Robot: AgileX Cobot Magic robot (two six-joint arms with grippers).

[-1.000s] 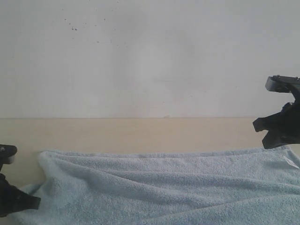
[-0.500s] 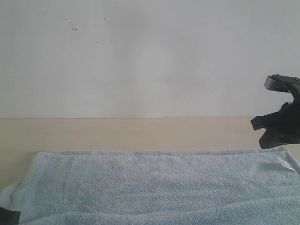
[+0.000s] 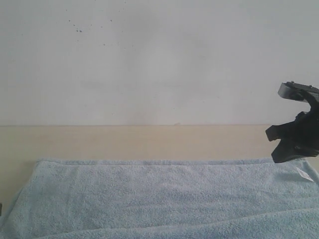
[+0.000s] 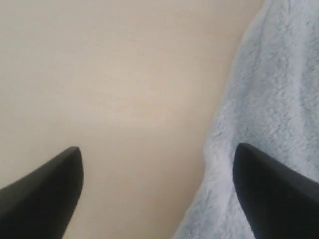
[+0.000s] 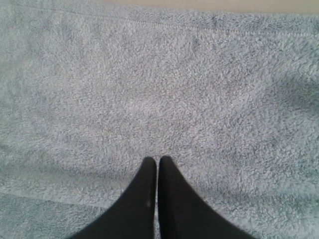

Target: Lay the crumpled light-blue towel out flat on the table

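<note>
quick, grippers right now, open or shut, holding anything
Left gripper: open, holding nothing.
Right gripper: shut, tips together over the towel, nothing seen between them.

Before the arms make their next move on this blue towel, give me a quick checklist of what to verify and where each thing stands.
1. Left gripper open with nothing between its jaws: ok.
2. Right gripper free of the towel: ok; it is shut on nothing above the towel.
3. Far hem straight along the table: ok.
4. Towel flat all over: not ok; a long ridge crosses its near part.
5. Towel's near edge laid out: cannot tell; it is out of view.
</note>
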